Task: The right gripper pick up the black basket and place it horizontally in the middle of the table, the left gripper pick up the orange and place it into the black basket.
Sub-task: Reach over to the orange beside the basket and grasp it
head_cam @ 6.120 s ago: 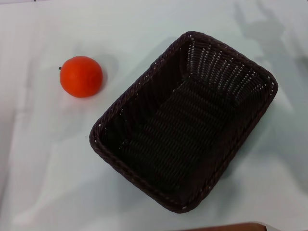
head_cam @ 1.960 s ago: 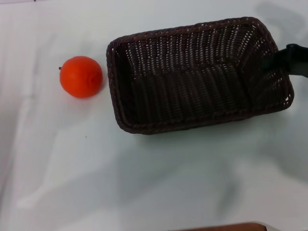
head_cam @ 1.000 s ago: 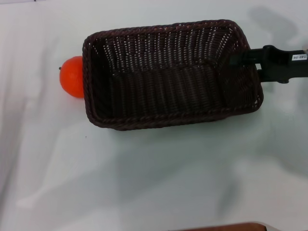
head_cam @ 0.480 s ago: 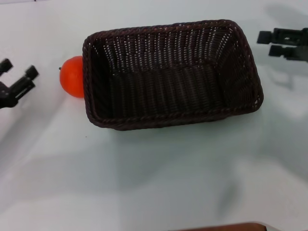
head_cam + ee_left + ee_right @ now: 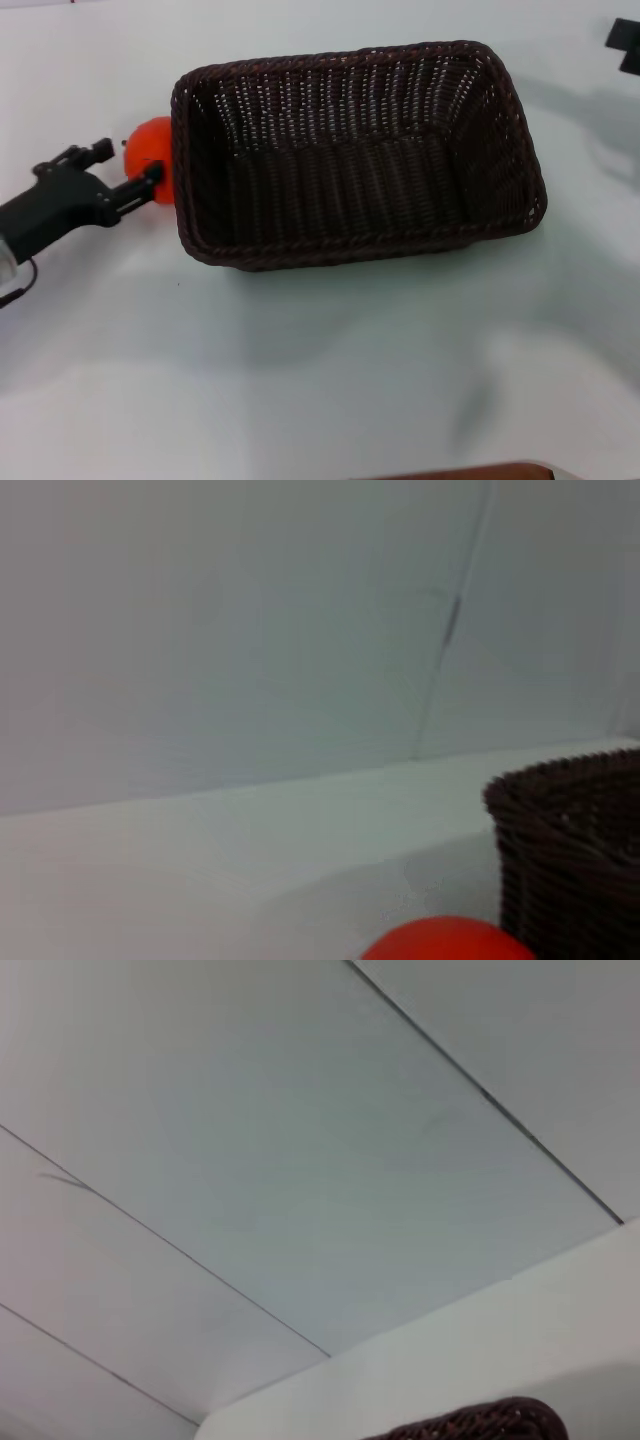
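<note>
The black basket (image 5: 356, 248) lies lengthwise across the middle of the white table (image 5: 300, 360), empty. The orange (image 5: 146, 152) rests on the table against the basket's left end wall. My left gripper (image 5: 130, 166) has come in from the left, open, with one finger at the orange and the other still short of it. The left wrist view shows the top of the orange (image 5: 440, 942) and a corner of the basket (image 5: 572, 860). My right gripper (image 5: 628, 47) is drawn back to the far right edge, apart from the basket, with its two tips spread. The right wrist view shows only a bit of the basket's rim (image 5: 470, 1427).
A brown edge (image 5: 470, 472) shows at the near side of the table. A pale panelled wall (image 5: 250, 630) stands beyond the table's far edge.
The right gripper turned the basket level, moved it left against the orange, let go and drew back right. The left gripper has moved in to the orange.
</note>
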Tool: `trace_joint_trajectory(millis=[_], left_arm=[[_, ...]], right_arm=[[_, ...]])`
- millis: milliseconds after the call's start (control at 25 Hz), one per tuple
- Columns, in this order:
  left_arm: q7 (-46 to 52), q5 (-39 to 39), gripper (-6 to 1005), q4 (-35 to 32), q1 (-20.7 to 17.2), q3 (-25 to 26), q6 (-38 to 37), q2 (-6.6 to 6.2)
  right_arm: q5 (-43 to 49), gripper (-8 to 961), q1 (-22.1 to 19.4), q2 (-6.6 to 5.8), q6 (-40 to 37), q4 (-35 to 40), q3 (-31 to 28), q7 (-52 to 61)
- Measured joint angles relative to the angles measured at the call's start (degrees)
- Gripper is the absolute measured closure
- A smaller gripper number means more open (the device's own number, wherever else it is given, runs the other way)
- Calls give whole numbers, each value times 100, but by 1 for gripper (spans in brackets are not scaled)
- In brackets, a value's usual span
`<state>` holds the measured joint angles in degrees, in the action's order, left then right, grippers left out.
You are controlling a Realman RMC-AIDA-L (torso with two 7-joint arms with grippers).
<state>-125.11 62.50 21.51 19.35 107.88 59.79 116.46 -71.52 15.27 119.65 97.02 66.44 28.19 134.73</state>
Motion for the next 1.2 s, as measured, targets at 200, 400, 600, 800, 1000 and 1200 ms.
trace_joint_trajectory(millis=[200, 400, 600, 800, 1000, 1200], left_arm=[[351, 545, 207, 2, 246, -8, -260, 58], [447, 775, 208, 39, 364, -4, -496, 127], [456, 829, 268, 121, 365, 41, -546, 149], [458, 837, 471, 272, 318, 60, -619, 200], [460, 841, 566, 288, 321, 60, -639, 204], [441, 840, 611, 315, 291, 57, -643, 216]], right_arm=[[-35, 121, -16, 11, 34, -5, -56, -80], [-251, 121, -15, 11, 42, -212, -158, -342], [-465, 121, -16, -7, 52, -547, -356, -606], [-477, 121, -16, -3, 89, -616, -468, -732], [-479, 122, 9, -9, 92, -829, -582, -869], [-489, 122, 41, -18, 102, -978, -726, -989]])
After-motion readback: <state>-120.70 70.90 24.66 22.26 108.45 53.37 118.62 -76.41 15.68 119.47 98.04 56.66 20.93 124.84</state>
